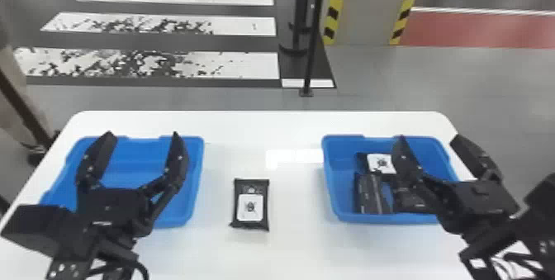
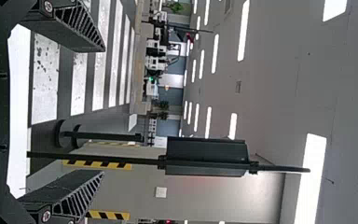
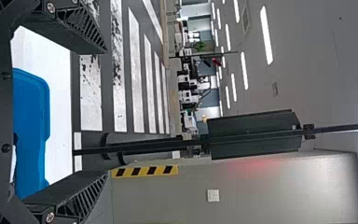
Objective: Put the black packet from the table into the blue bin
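Seems at the reaching step, with black two-fingered left gripper (image 1: 142, 134) and matching right gripper (image 1: 429, 137) open and empty; calls next for lowering one onto the flat black rectangular packet (image 1: 250, 206) between them

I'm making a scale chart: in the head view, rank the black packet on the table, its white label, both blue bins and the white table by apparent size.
1. White table
2. Left blue bin, right blue bin: too alike to rank
3. Black packet
4. White label
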Motion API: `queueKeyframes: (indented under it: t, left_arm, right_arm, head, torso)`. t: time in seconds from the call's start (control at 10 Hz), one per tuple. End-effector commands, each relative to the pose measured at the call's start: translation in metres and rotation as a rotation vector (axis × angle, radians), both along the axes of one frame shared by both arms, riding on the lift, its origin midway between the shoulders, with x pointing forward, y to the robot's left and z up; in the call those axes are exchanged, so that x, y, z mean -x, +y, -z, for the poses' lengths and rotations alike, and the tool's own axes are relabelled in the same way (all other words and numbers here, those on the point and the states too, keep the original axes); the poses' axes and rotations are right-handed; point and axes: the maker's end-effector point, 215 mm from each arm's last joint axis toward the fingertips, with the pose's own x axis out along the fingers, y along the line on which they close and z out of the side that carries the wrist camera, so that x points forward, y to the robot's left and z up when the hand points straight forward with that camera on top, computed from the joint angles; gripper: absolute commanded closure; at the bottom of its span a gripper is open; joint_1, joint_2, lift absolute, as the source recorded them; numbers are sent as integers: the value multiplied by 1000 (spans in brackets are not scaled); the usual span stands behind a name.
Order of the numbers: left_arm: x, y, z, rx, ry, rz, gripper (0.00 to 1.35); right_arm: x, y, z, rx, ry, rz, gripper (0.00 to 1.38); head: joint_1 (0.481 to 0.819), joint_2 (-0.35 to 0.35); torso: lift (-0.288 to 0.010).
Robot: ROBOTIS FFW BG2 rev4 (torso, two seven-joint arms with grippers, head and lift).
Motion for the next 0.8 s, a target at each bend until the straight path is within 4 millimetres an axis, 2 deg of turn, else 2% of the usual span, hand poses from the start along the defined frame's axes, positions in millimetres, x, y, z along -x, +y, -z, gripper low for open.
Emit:
queueKeyframes:
  t: [0.0, 0.6, 0.7]
  left_arm:
    - [0, 1, 0, -1, 0, -2, 94]
    - [-1, 0, -1, -2, -3, 1, 94]
    - [-1, 0, -1, -2, -2, 0, 94]
  right_arm:
    - [0, 0, -1, -1, -1, 0, 93]
    - [0, 2, 0, -3, 7, -5, 93]
    - [-1, 15, 5, -5, 33, -34, 90]
  head:
    - [695, -45]
    - [695, -43]
    - [695, -43]
  torso:
    - [-110]
    - [-110]
    - [-110]
